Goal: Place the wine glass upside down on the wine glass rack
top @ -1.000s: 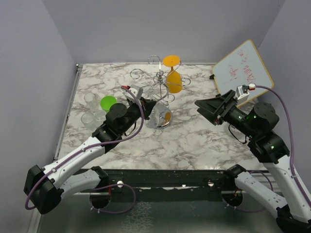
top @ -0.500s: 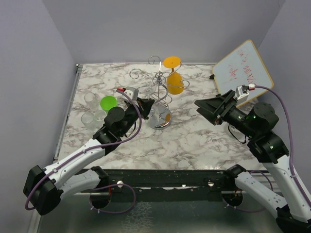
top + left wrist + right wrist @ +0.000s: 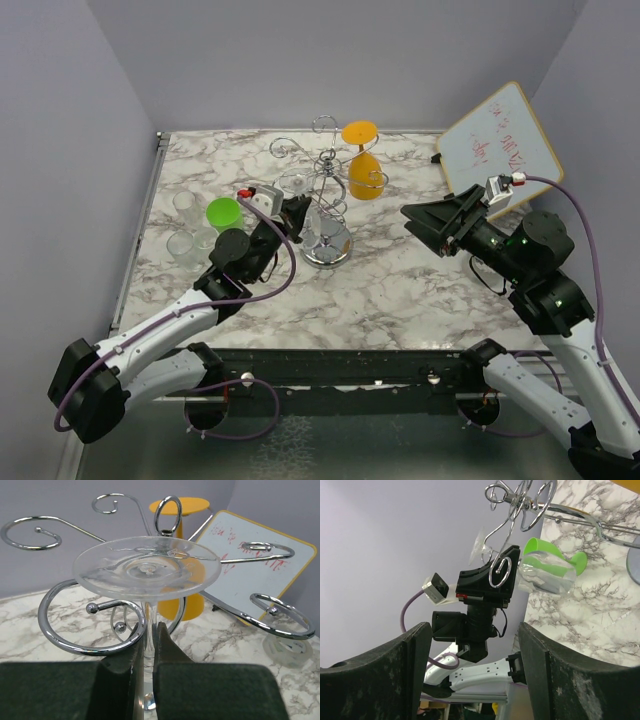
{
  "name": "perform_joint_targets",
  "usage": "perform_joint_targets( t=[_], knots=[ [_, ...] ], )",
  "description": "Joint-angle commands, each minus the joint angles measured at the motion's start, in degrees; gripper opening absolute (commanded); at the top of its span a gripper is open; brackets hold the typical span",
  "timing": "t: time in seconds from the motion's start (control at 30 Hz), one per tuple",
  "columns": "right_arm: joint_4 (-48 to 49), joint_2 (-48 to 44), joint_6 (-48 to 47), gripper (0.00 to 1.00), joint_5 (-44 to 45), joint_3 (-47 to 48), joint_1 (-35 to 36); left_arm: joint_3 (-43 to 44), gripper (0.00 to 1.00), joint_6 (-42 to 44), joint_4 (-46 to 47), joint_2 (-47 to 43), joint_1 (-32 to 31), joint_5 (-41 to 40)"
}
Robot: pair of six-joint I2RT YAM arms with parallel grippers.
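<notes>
My left gripper point(image 3: 148, 647) is shut on the stem of a clear wine glass point(image 3: 147, 569) and holds it upside down, foot up. The foot sits just above a curled arm point(image 3: 75, 642) of the chrome wine glass rack point(image 3: 330, 180), and the stem stands at that curl's right end. I cannot tell whether they touch. In the top view the left gripper point(image 3: 288, 208) is at the rack's left side, with the glass foot point(image 3: 293, 183) above it. An orange glass point(image 3: 362, 172) hangs upside down on the rack's far right. My right gripper point(image 3: 425, 225) is open and empty, right of the rack.
A green-footed glass point(image 3: 222, 212) and clear glasses point(image 3: 183, 200) stand left of the left arm. A whiteboard point(image 3: 500, 140) leans at the back right. The rack's mirrored base point(image 3: 328, 250) sits mid-table. Grey walls close in the left, back and right.
My left gripper has moved back and up with the clear glass, bringing its foot in among the rack's left arms. The rack and orange glass shifted slightly. The right arm has not moved.
</notes>
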Motion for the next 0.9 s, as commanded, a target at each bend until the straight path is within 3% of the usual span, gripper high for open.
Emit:
perform_joint_targets(
  t=[0.0, 0.5, 0.87],
  knots=[
    [1.3, -0.2, 0.4, 0.74, -0.1, 0.1, -0.1, 0.3, 0.0, 3.0, 8.6, 0.5, 0.7, -5.7],
    [1.3, 1.7, -3.4, 0.73, -2.8, 1.1, 0.0, -4.3, 0.0, 1.8, 10.2, -2.0, 0.8, -7.4],
    [3.9, 2.8, -4.1, 0.73, -4.8, 0.1, 0.0, -5.4, 0.0, 1.6, 10.2, -3.7, 3.7, 3.9]
  ],
)
